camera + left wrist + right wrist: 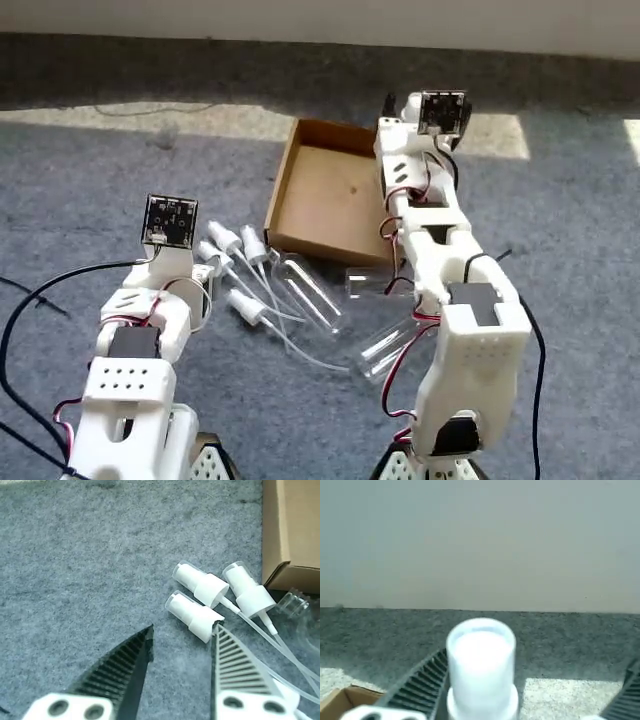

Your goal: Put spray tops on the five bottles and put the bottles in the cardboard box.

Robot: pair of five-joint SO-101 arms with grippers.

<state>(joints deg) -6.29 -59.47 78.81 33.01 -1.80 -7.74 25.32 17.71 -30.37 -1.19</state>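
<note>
Several white spray tops [228, 243] with thin tubes lie on the grey carpet beside the cardboard box [325, 195]. Clear bottles [312, 292] without tops lie on their sides in front of the box. My left gripper [184, 626] hangs open just over the spray tops, and one top [192, 612] lies right at its fingertips. My right gripper [540, 657] is raised level at the box's far right corner and is open. A white capped spray top [480, 665] stands upright between its fingers, close against one finger [420, 687].
The box is shallow and open, with a bare brown floor. Another clear bottle [385, 345] lies by the right arm's base, and one [365, 281] against the box's front wall. A pale wall rises behind the carpet.
</note>
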